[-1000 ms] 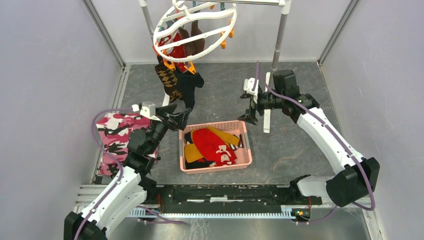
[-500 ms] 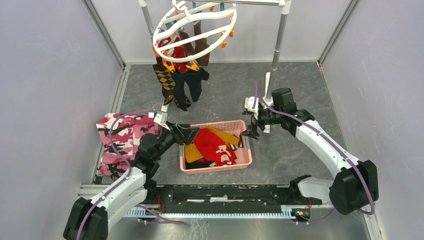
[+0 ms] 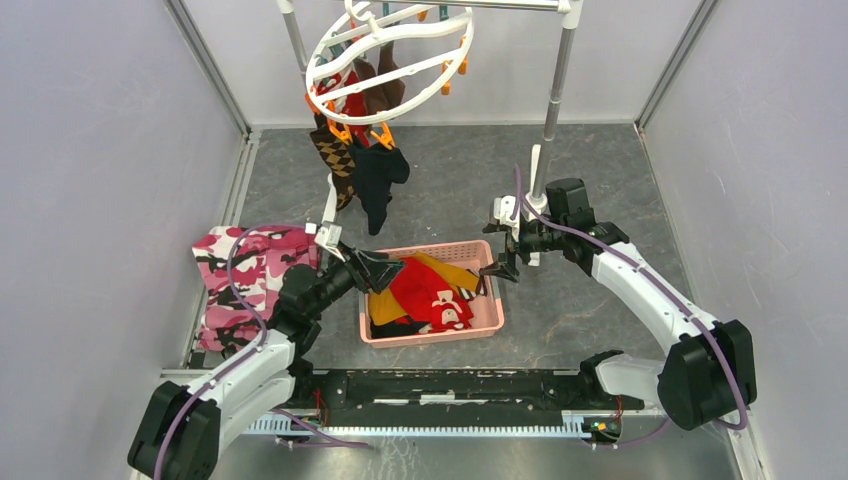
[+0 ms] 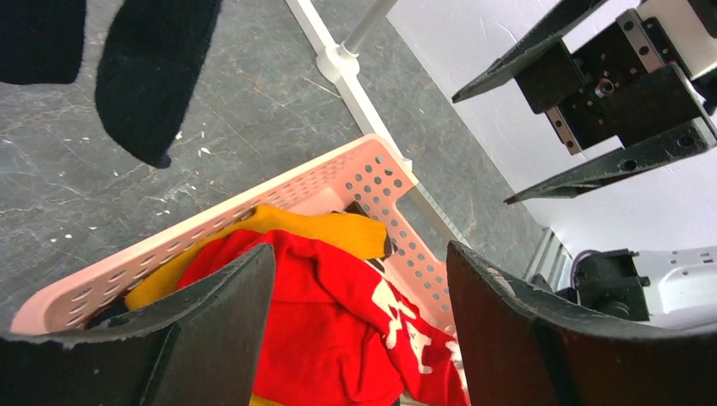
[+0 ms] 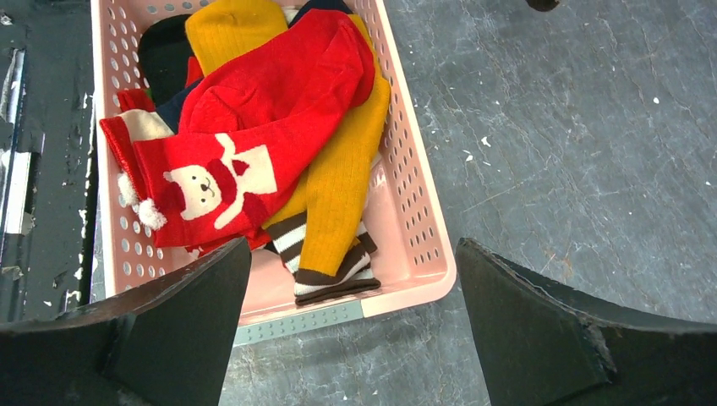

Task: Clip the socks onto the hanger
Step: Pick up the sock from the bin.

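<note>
A pink basket point(image 3: 488, 318) in the middle of the floor holds loose socks: a red one point(image 3: 425, 290) on top, mustard yellow point(image 5: 338, 182) and a brown-striped one point(image 5: 325, 262) beneath. The white round hanger point(image 3: 392, 55) hangs on the pole at the back with an argyle sock point(image 3: 335, 160), a black sock point(image 3: 378, 180), and red and brown socks clipped on. My left gripper point(image 3: 378, 270) is open and empty over the basket's left end, above the red sock point(image 4: 330, 330). My right gripper point(image 3: 497, 268) is open and empty at the basket's far right corner.
A pink-white-black camouflage cloth point(image 3: 245, 280) lies left of the basket. The metal rack's posts point(image 3: 556, 80) and white feet point(image 3: 535, 180) stand at the back. Grey walls close in both sides.
My left gripper dropped from beside the hanging socks down to the basket's left end. My right gripper moved down toward the basket's right corner. The hanger and its socks swung slightly.
</note>
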`<state>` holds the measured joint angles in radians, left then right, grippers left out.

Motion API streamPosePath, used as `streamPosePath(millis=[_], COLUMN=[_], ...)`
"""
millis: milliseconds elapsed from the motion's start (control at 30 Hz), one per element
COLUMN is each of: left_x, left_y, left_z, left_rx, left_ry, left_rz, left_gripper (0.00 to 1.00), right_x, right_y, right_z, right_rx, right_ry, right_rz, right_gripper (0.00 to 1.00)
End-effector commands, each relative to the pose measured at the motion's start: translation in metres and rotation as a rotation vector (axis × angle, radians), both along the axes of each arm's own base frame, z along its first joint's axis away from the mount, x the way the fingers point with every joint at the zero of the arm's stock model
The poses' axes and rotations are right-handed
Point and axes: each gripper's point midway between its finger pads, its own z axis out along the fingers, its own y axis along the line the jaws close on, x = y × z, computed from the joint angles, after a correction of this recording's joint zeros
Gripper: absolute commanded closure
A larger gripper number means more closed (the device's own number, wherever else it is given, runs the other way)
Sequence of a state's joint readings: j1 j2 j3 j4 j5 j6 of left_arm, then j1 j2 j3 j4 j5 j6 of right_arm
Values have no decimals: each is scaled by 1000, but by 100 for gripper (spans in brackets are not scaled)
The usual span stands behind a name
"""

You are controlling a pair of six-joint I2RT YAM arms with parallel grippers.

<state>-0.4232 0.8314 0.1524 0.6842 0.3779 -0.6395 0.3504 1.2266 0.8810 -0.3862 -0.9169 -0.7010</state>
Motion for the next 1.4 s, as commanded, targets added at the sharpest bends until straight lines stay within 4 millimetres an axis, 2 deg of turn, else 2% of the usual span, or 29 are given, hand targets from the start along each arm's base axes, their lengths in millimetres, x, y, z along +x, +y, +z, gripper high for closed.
streamPosePath(millis=[0, 533, 733, 867, 900, 933, 967, 1000, 1067, 1133, 1233, 1367], left_x=[-7, -27, -30, -34, -32, -38, -34, -40, -41, -39, -38, -35], left_y=[-11, -20, -24, -34, -37, -45, -42, -48, -48, -52, -59, -68], left_z=[21, 22, 9, 2, 8, 5, 1, -1, -14, -28, -43, -53], left_rx=[-58, -90, -25, 131, 184, 251, 321, 388, 524, 616, 682, 685], left_ry=[3, 98, 211, 231, 215, 211, 220, 211, 223, 242, 281, 328], left_rz=[-74, -178, -193, -162, -135, -138, -88, -87, -50, -37, -42, -12], left_gripper=[21, 32, 35, 36, 36, 36, 37, 37, 39, 47, 54, 56], right_x=[-1, -7, -8, -9, -9, -9, -9, -9, -8, -8, -7, -6], right_y=[4, 7, 8, 8, 8, 8, 8, 8, 7, 7, 6, 6], right_z=[4, 2, 1, -1, -1, -2, -2, -3, -3, -3, -3, -4], right_rx=[34, 52, 57, 55, 54, 52, 51, 49, 45, 43, 38, 33], right_ry=[-10, 13, 24, 34, 37, 39, 37, 37, 35, 32, 25, 22], right_rz=[30, 56, 64, 72, 71, 72, 73, 71, 69, 68, 62, 59], right_gripper=[2, 2, 2, 2, 2, 2, 2, 2, 2, 2, 2, 2])
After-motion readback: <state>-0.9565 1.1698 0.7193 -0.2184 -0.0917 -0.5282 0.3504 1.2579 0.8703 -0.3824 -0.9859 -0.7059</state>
